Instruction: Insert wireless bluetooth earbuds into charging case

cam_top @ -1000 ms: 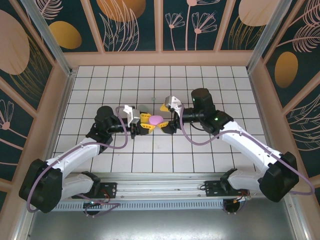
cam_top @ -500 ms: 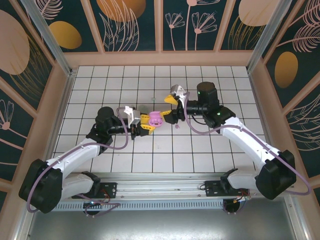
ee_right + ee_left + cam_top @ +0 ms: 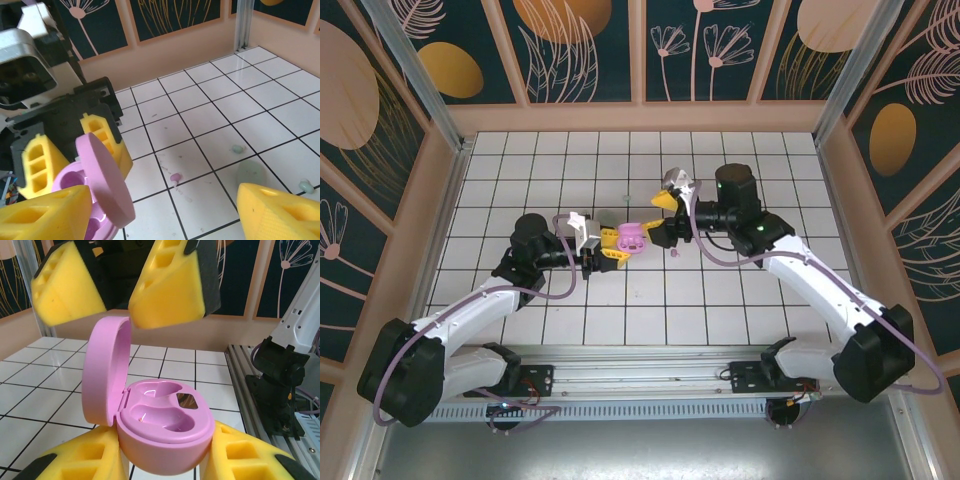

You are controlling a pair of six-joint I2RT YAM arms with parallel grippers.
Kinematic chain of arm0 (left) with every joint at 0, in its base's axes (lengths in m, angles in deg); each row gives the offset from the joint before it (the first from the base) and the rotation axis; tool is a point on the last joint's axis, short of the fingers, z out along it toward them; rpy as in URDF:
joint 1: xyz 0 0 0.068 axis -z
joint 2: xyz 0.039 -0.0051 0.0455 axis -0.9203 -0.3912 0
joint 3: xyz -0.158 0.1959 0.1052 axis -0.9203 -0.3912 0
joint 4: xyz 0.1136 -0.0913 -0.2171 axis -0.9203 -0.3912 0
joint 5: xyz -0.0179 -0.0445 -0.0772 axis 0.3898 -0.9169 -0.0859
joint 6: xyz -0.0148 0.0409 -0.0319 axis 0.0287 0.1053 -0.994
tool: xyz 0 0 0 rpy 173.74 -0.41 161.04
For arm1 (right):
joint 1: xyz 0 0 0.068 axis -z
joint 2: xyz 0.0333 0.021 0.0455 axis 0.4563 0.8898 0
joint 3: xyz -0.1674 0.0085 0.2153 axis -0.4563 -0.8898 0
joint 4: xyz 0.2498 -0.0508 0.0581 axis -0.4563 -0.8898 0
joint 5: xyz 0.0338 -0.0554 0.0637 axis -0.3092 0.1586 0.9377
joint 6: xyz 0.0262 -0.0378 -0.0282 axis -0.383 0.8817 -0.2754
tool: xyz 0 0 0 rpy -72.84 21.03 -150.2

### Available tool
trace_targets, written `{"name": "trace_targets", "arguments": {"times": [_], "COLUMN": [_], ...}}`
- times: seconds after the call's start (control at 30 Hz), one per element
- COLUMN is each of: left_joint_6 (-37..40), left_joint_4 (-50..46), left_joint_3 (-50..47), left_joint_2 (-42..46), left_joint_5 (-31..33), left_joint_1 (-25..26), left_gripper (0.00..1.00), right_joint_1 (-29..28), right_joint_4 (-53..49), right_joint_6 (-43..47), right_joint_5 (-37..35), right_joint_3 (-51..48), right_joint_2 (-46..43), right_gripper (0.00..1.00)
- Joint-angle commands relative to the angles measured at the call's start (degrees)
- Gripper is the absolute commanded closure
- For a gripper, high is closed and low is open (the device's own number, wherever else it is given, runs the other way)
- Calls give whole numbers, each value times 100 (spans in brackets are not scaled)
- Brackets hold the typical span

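1. Two arms are reaching in from the near edge of the tiled counter [image 3: 770, 160], one from each side, and meeting over its middle.
2. One tiny pink piece [image 3: 674, 254] is lying alone on a tile, just on the near side of the right claw. It is too small for me to say for sure that it is an earbud.
3. The left claw [image 3: 615, 247] is squeezing narrowly on one pink case [image 3: 165, 427], with a yellow pad pressing on each side of its base and holding it up off the tiles.
4. The case's lid [image 3: 102, 375] is standing open, nearly upright, and its two wells [image 3: 150, 389] are showing empty and glossy.
5. The right claw [image 3: 660, 218] is spreading wide and carrying nothing. Its two yellow pads are hanging just above the lid's top edge, and I cannot tell whether either is touching it.
6. That tiny pink piece [image 3: 175, 177] is lying on the tiles to the right of the case.
7. Farther back, one oval mint case [image 3: 251, 172] is lying flat, with two mint earbuds [image 3: 237, 148] sitting near it, neither touching it.
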Motion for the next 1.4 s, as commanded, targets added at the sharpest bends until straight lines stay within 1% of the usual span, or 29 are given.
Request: {"name": "trace_targets", "arguments": {"times": [0.0, 0.13, 0.23, 0.33, 0.37, 0.47, 0.57, 0.7, 0.87, 1.03, 1.1, 1.17, 1.27, 1.37], "left_joint_6": [-37, -25, -28, 14, 48, 97, 101, 101, 92, 166, 189, 216, 265, 312], "left_joint_4": [157, 174, 185, 96, 48, -15, 0, 18, 70, 0, 0, -17, -59, -132], "left_joint_3": [-26, -39, -19, -15, -18, -69, -114, -172, -267, -372, -433, -476, -542, -561], "left_joint_2": [100, 98, 81, 99, 108, 117, 100, 65, 89, 244, 329, 401, 490, 528], "left_joint_5": [63, 142, 189, 301, 357, 435, 451, 471, 531, 671, 747, 824, 903, 935], "left_joint_1": [22, 19, 24, 21, 22, 23, 22, 22, 22, 23, 18, 24, 18, 19], "left_gripper": [85, 85, 85, 85, 85, 86, 85, 85, 86, 86, 86, 86, 86, 86], "right_joint_1": [20, 20, 25, 22, 224, 475, 598, 614, 567, 299, 172, 88, -194, -352], "right_joint_4": [-279, -466, -536, -574, -624, -990, -1519, -2114, -2638, -2804, -2847, -2905, -3072, -3209], "right_joint_6": [-365, -603, -658, -1026, -1234, -1648, -1687, -1711, -2137, -2467, -2588, -2690, -2739, -2750], "right_joint_5": [101, 64, -151, -618, -868, -1406, -1868, -2462, -2974, -3863, -4109, -4268, -4516, -4611], "right_joint_3": [308, 292, 210, 123, 106, 96, 133, 285, 703, 891, 952, 1024, 1210, 1349], "right_joint_2": [-270, -319, -405, -488, -484, -353, -24, 727, 1785, 2337, 2495, 2645, 2973, 3264], "right_gripper": [24, 24, 25, 24, 25, 28, 32, 39, 52, 55, 57, 59, 62, 66]}}
